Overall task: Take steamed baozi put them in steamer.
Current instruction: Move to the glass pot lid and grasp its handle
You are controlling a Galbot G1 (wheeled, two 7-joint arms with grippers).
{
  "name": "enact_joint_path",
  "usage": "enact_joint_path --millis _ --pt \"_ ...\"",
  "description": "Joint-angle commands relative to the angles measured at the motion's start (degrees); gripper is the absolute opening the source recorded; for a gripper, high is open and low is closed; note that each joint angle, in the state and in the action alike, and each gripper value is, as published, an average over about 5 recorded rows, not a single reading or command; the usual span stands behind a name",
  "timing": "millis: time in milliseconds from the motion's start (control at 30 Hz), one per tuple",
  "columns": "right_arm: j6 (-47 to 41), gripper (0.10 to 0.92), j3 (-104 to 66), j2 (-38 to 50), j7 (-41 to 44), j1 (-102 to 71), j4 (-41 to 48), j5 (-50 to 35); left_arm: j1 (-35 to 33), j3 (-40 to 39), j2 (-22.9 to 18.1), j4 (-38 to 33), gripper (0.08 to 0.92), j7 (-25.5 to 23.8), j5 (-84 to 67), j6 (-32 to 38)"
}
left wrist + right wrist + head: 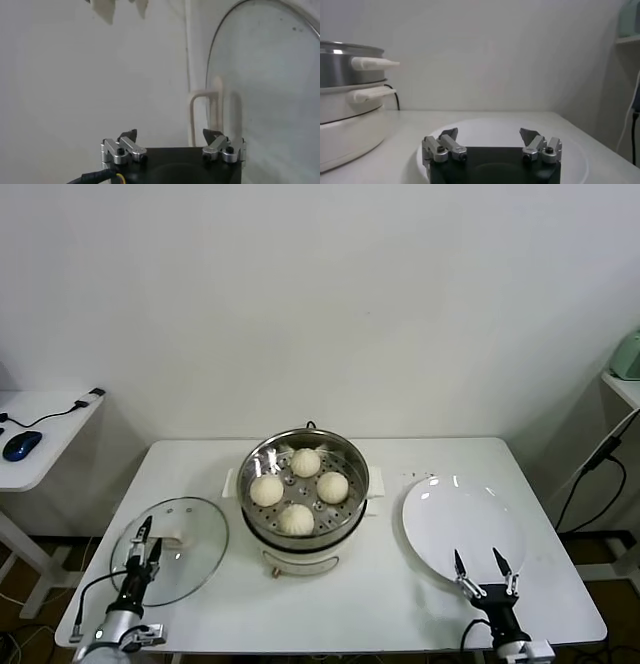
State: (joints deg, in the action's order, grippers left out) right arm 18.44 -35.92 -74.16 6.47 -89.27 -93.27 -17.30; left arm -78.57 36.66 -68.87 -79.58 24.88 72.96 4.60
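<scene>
Several cream-white steamed baozi (297, 519) lie on the perforated tray inside the shiny steamer (262, 449) at the table's middle. The steamer (340, 70) also shows in the right wrist view, with its white side handles. My left gripper (149, 541) is open at the front left, over the near edge of the glass lid (195, 534). My right gripper (482, 565) is open at the front right, over the near rim of the bare white plate (460, 514). Both grippers (170, 134) (489, 132) hold nothing.
The glass lid (265, 75) with its white handle (205, 107) lies flat, left of the steamer. A side desk with a blue mouse (22, 445) stands far left. Cables (600, 474) hang at the right, beyond the table edge.
</scene>
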Motion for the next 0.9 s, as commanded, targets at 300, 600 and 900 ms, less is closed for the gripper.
enact_joint_path --millis 300,600,900 --pt "-0.1 0.823 0.2 -0.3 0.2 -0.1 0.2 1.4 1.7 -0.6 0.2 1.6 0.763 -1.5 -1.2 -0.4" --pt "0.0 0.823 0.4 -0.2 0.4 -0.1 0.4 1.6 1.5 -0.5 0.3 1.6 0.506 -1.5 -1.4 0.2" --pt "0.1 0.823 0.3 -0.4 0.6 -0.2 0.0 2.0 1.8 -0.4 0.2 2.9 0.246 -1.4 -2.1 0.2"
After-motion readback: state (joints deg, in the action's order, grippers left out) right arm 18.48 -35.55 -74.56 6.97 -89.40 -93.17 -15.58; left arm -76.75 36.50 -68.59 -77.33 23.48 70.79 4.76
